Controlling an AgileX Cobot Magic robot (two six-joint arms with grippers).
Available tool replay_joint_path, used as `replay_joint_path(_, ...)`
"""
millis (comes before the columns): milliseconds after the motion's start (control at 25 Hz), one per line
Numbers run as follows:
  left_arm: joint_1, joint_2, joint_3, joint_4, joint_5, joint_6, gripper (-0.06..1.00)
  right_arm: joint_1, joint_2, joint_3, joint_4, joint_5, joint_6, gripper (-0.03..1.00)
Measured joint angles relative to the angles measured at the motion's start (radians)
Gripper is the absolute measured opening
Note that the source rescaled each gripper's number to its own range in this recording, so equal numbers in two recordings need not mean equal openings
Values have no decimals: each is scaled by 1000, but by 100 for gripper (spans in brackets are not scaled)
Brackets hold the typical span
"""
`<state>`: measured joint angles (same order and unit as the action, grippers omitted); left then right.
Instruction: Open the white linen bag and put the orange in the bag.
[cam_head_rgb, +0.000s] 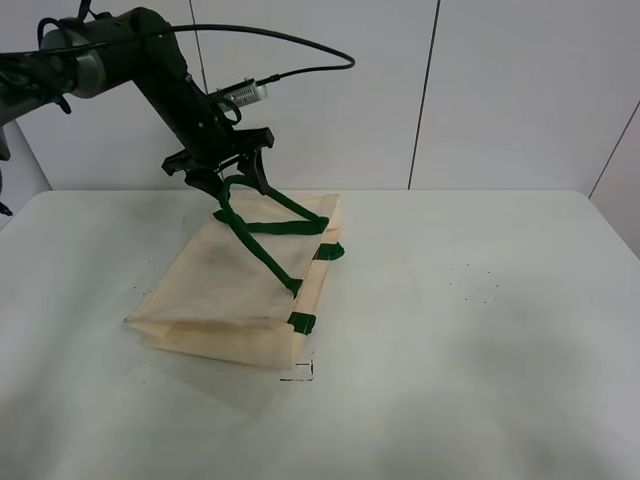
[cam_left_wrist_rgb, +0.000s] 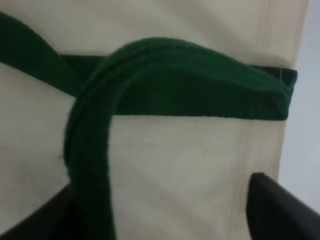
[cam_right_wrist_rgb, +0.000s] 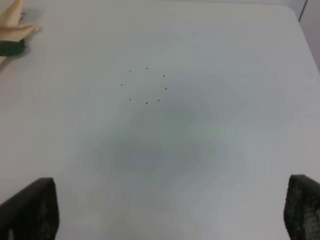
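The bag (cam_head_rgb: 225, 290) lies flat on the surface (cam_head_rgb: 480, 330), left of centre, one green handle (cam_head_rgb: 265, 225) lifted over a finger of the left claw (cam_head_rgb: 238, 183), jaws apart, while the right claw (cam_right_wrist_rgb: 167, 197) hangs wide open nearby.

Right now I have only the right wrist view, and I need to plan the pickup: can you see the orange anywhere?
Observer: No. No view shows an orange. Only the white linen bag lies on the table.
Operator: Is the bag open?
Observer: It doesn't look open. It lies flat, with one green handle raised above it.
Operator: What is raising the handle?
Observer: The left gripper. Its fingers stand apart, and the strap hangs between them, close to one finger.
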<state>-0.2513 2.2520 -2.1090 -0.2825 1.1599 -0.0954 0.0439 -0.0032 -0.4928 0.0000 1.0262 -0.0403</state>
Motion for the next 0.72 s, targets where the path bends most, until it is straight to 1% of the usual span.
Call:
replay_joint_path(40, 0, 0, 0, 16, -1, 2, 83, 0, 0, 0, 0, 0, 0, 100)
replay_joint_path(120, -5, 0, 0, 72, 3, 2, 85, 0, 0, 0, 0, 0, 0, 100)
replay_joint_path(200, -9, 0, 0, 159, 15, -7, 86, 0, 0, 0, 0, 0, 0, 100)
replay_joint_path(280, -8, 0, 0, 215, 25, -19, 86, 0, 0, 0, 0, 0, 0, 100)
replay_joint_path(400, 11, 0, 0, 230, 27, -25, 87, 0, 0, 0, 0, 0, 0, 100)
replay_joint_path(480, 42, 0, 0, 231, 27, -25, 87, 0, 0, 0, 0, 0, 0, 100)
replay_joint_path(720, 201, 0, 0, 263, 27, -19, 87, 0, 0, 0, 0, 0, 1, 100)
